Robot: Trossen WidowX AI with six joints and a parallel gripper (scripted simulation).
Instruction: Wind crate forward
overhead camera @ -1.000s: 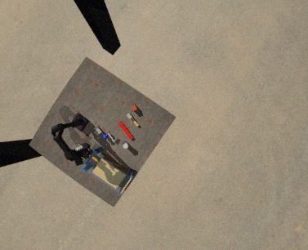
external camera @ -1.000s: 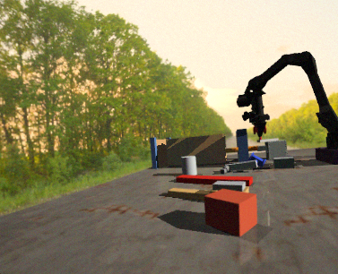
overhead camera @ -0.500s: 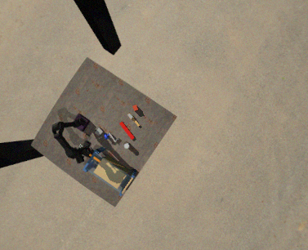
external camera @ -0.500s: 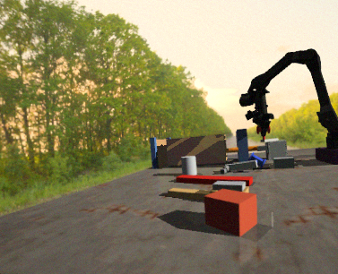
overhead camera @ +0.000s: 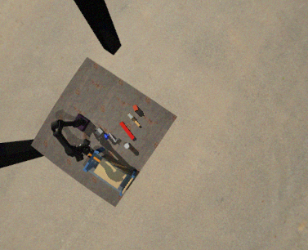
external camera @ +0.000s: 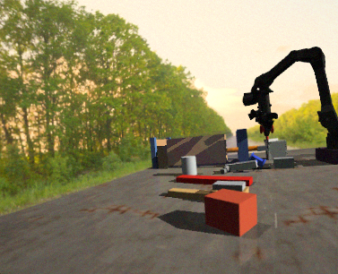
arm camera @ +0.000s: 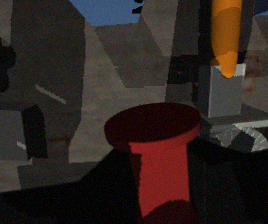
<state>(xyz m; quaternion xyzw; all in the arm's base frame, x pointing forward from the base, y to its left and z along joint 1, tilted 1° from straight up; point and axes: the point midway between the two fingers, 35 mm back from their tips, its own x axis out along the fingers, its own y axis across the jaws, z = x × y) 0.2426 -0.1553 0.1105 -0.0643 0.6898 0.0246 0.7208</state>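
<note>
The step in hand appears to be seating the winch handle, with the winding still to come. The black parallel-jaw gripper is closed on the red winch handle with a round, flanged top, holding it upright with a thin dark shaft below, at the far right in the exterior view. Just beside the shaft stands a grey box-shaped block, probably part of the winch, though whether the square key has entered the round hole cannot be told. A smooth orange bar-like piece, likely the strap, reaches from the block towards the blue-framed guard cubby with clear panels. The tan crate seems to be the pale shape inside the cubby, at the near side of the bench in the top view; its gap to the steel frame is not clear. If the key is still outside, the next move calls for centring it over the hole, matching its square faces and lowering it straight down. Winding should then be slow and even, since a hard pull could lift the crate's front. The grey tool and the blue piece, lying near the block, need clearance from the fingers.
</note>
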